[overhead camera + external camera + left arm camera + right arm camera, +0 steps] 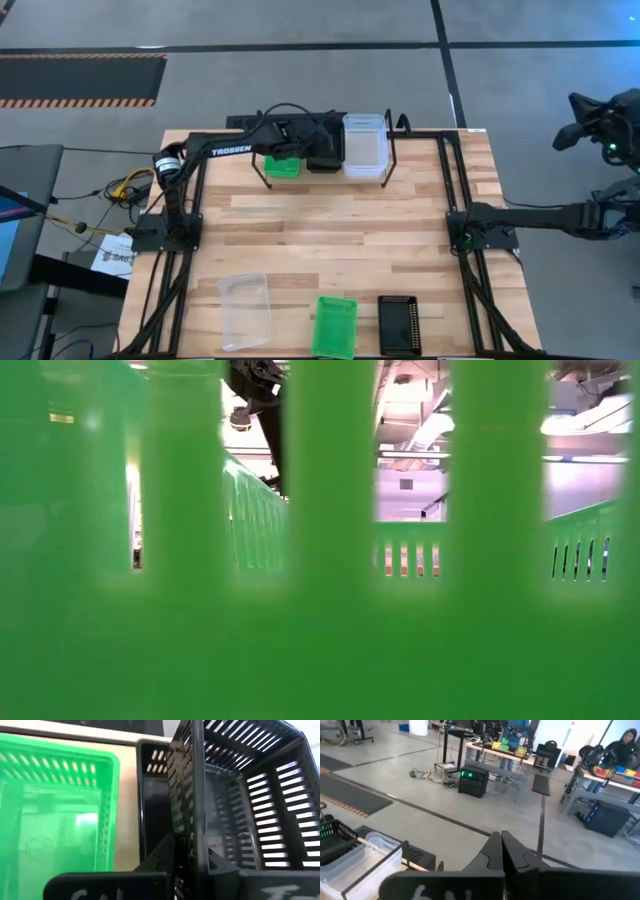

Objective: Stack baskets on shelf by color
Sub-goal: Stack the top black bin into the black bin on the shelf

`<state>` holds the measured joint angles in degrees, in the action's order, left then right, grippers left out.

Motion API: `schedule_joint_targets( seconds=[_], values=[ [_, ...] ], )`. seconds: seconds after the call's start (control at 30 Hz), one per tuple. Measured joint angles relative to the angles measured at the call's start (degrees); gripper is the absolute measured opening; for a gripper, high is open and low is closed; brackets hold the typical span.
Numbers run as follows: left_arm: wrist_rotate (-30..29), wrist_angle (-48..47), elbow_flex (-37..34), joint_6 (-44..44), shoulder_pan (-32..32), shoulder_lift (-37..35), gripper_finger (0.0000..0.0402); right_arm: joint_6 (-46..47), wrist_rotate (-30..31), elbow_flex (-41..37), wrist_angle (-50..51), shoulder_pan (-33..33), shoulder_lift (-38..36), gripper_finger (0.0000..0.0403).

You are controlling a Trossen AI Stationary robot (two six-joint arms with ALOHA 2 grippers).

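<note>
One black basket [240,805] is clamped by its rim in the left gripper [192,855], tilted, over the shelf's [392,150] middle slot, w/ a black basket [152,800] right below, green [282,166] on one side & clear [364,145] on the other. Judged next: level it, lower straight. Right gripper [502,847] is shut, empty, parked off the table's edge. Three baskets wait at the table's other end, nearer neither claw.
</note>
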<state>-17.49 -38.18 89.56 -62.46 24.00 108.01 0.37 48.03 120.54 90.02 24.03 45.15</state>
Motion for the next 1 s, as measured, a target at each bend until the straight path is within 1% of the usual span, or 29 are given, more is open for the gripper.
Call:
schedule_joint_targets(
  seconds=[0.27, 0.43, 0.6, 0.73, 0.87, 1.0],
  values=[
    [5.46, 0.06, 0.00, 5.18, 3.47, 0.00, 0.0000, -0.10, 0.01, -0.98, -0.04, 0.00, 0.21, 0.0000],
    [3.30, -0.09, -0.02, 5.38, 3.64, 0.99, 0.0000, 1.07, 0.22, -2.93, -0.35, 0.00, 0.21, 0.0000],
    [0.58, -0.44, 0.00, 3.87, 2.95, 0.90, 0.0000, 1.11, 0.28, -6.33, -2.90, 0.00, 0.21, 0.0000],
    [0.39, -0.92, 0.02, 3.49, 2.45, 0.90, 0.0000, 1.11, 0.28, -8.63, -3.76, 0.00, 0.21, 0.0000],
    [-1.19, -1.08, 0.02, 3.70, 1.86, 0.90, 0.0000, 1.12, 0.26, -10.01, -3.98, 0.00, 0.21, 0.0000],
    [-0.65, -0.69, 0.02, 4.34, 1.80, 0.90, 0.0001, 1.13, 0.22, -10.22, -4.05, 0.00, 0.21, 0.0000]
  ],
)
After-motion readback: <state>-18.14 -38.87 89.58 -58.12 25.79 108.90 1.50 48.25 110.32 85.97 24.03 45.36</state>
